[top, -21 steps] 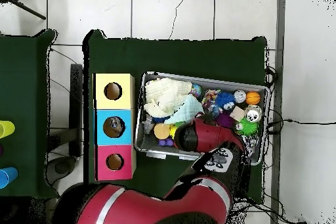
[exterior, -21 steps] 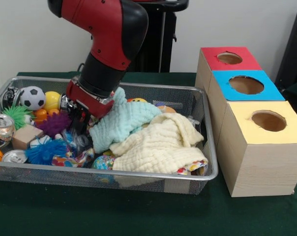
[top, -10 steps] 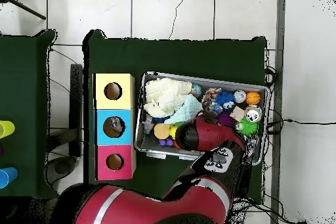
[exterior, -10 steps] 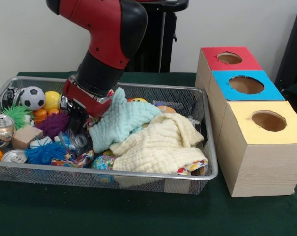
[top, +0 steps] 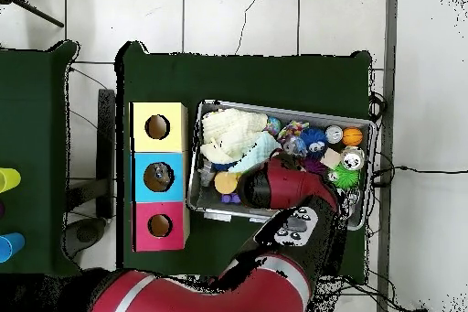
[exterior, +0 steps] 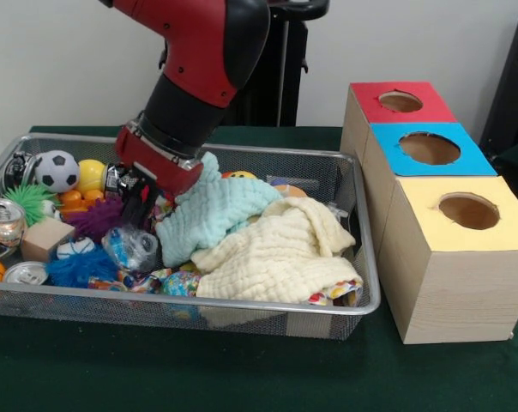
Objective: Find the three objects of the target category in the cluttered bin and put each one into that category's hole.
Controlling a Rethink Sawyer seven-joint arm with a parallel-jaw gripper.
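We see a crumpled clear plastic bag (exterior: 132,247) lying under the gripper (exterior: 137,211), whose dark fingers are just above it, in the clutter in the left half of the wire mesh bin (exterior: 268,314). Below and left of it lie a blue spiky ball (exterior: 70,268) and a purple spiky ball (exterior: 94,216), with a wooden block (exterior: 46,239) and two drink cans (exterior: 2,223) further left. A small soccer ball (exterior: 57,170) and a yellow ball (exterior: 91,174) sit at the far left corner. Right of the gripper, a mint-green cloth (exterior: 214,210) overlaps a cream cloth (exterior: 280,253). Right of the bin stand three wooden boxes, topped red (exterior: 400,104), blue (exterior: 429,149) and yellow (exterior: 466,213), each with a round hole.
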